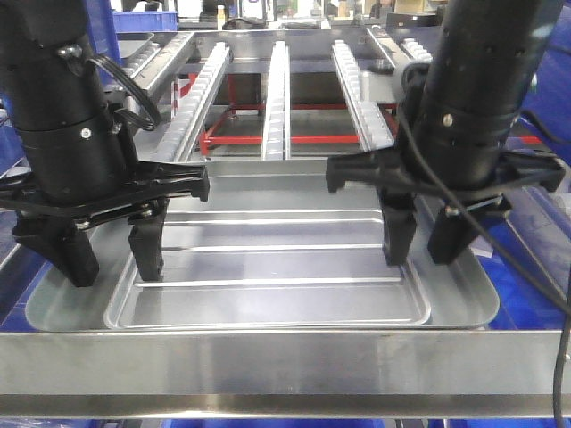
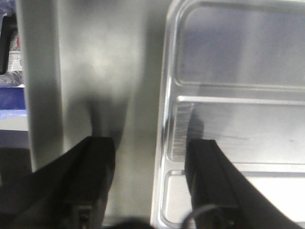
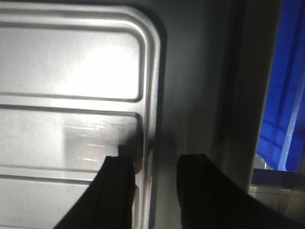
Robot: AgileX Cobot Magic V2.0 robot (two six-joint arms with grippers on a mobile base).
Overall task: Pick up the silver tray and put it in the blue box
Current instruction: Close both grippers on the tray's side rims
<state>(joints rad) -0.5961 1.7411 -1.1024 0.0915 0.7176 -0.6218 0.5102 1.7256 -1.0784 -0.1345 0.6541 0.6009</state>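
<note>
The silver tray [image 1: 277, 267] lies flat in front of me, shiny, with a raised rim and two long ridges. My left gripper [image 1: 111, 260] is open and straddles its left rim, one finger inside the tray and one outside. In the left wrist view the gripper [image 2: 150, 143] has the tray's rim [image 2: 164, 119] between its fingers, not clamped. My right gripper [image 1: 421, 245] is open and straddles the right rim in the same way. In the right wrist view the gripper [image 3: 157, 162] has the rim [image 3: 152, 95] between its fingers. Blue box plastic [image 3: 281, 95] shows at the far right.
The tray rests on a wider grey metal surface [image 1: 62, 308] with rounded corners and a raised wall [image 2: 43, 95]. A metal bar [image 1: 285, 357] runs across the front. Roller conveyor rails [image 1: 277, 89] stretch away behind. Blue crates [image 1: 535, 294] stand on both sides.
</note>
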